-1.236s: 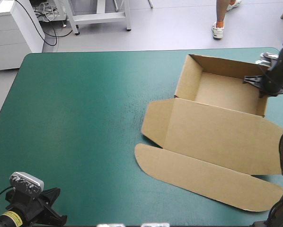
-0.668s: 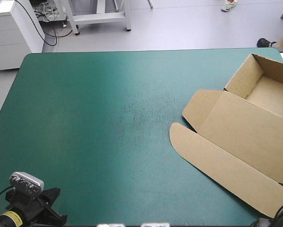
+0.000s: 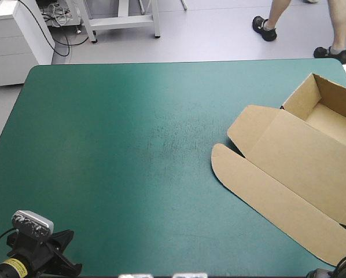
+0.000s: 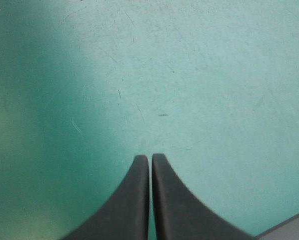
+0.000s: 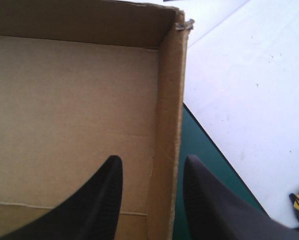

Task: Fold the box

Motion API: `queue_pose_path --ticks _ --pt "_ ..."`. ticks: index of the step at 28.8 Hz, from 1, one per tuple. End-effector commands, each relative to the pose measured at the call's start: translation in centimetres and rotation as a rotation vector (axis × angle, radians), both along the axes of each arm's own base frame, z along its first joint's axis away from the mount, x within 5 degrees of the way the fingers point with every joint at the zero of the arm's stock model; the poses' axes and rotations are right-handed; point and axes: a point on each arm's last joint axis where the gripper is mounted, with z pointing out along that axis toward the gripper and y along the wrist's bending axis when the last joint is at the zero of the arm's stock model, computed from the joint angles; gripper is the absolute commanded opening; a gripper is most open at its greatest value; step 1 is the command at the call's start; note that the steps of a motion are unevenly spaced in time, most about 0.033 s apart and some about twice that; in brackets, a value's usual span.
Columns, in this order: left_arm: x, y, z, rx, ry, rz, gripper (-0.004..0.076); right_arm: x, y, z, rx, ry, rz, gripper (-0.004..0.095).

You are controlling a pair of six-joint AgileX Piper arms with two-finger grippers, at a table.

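The brown box (image 3: 300, 168) lies at the table's right edge as an open tray (image 3: 329, 116) with its lid flat and its rounded flap (image 3: 260, 191) toward the table's middle; part of it runs out of the high view. In the right wrist view my right gripper (image 5: 152, 159) straddles the tray's side wall (image 5: 169, 100), one black finger (image 5: 99, 200) inside over the tray floor and one outside, not yet shut on that wall. My left gripper (image 3: 66, 255) rests at the near left corner. Its fingers meet in a point (image 4: 150, 159) over bare teal-green cover.
The teal-green cover (image 3: 132, 145) stretches bare from the box to the left edge. Just outside the straddled wall a narrow strip of cover (image 5: 199, 165) ends at the table's right edge, with pale floor (image 5: 249, 90) beyond.
The box has been dragged from the middle right toward the table's right edge and turned, then shifted a little more. My right gripper has left the high view. The left arm has not moved.
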Motion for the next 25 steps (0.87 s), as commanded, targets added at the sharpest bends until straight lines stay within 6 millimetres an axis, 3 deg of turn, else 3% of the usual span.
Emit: queue_pose_path --ticks 1,3,7,17,25 --pt "0.3 -0.2 1.0 -0.039 -0.056 0.0 -0.0008 -2.2 2.2 5.9 -0.069 -0.173 0.085 0.0331" --pt "0.3 -0.2 1.0 -0.039 -0.056 0.0 -0.0008 -2.9 3.2 7.2 -0.05 -0.228 0.093 0.0245" --pt "0.3 -0.2 1.0 -0.039 -0.056 0.0 -0.0008 -5.4 5.7 9.0 -0.042 -0.292 0.158 -0.0022" --pt "0.3 -0.2 1.0 -0.039 -0.056 0.0 -0.0008 -12.9 11.6 8.2 -0.066 -0.31 0.194 -0.001" --pt "0.3 -0.2 1.0 -0.039 -0.056 0.0 -0.0008 -18.0 17.8 6.0 -0.143 -0.314 0.386 -0.0012"
